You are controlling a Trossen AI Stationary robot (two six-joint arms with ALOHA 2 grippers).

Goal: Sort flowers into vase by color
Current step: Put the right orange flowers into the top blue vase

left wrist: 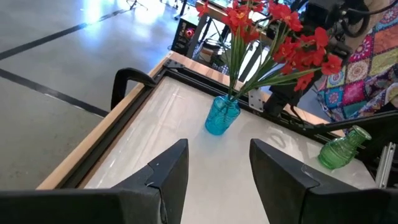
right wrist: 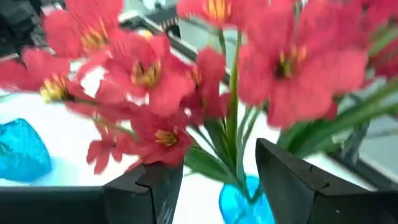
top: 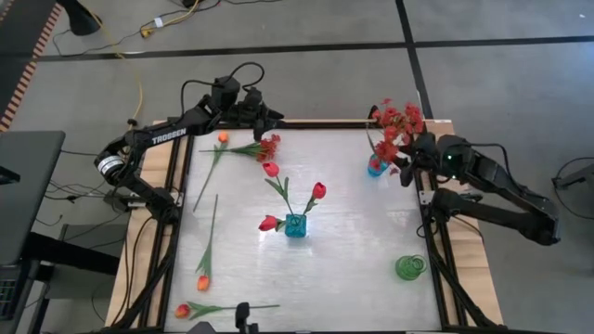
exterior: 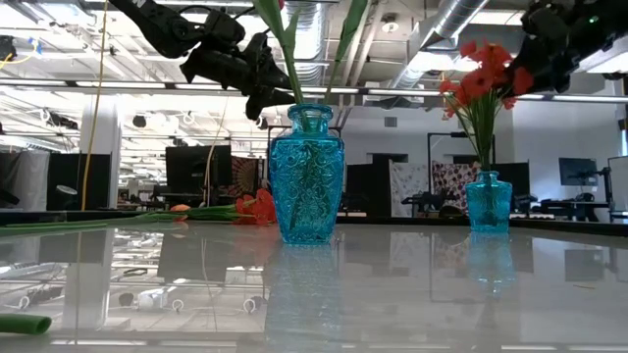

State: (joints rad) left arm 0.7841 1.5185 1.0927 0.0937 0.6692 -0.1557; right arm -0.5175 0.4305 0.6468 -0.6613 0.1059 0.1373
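Three red rosebuds stand in the blue vase (top: 295,225) (exterior: 306,176) at mid-table. Bushy red sprays (top: 394,122) (left wrist: 273,37) stand in a smaller blue vase (top: 376,168) (left wrist: 222,115) near the far right corner. One more red spray (top: 268,146) lies flat near the far edge. Three orange tulips (top: 223,137) (top: 202,281) (top: 183,310) lie on the left half. My left gripper (top: 269,119) (left wrist: 217,146) hovers open just beyond the lying spray. My right gripper (top: 406,165) (right wrist: 217,155) is open beside the smaller vase, its fingers either side of the stems (right wrist: 233,143).
A green glass vase (top: 410,267) (left wrist: 341,148) stands near the right edge toward the near side. The table's wooden frame (top: 148,195) and dark rails run along both sides. Bare white tabletop (top: 362,241) lies between the mid-table vase and the green one.
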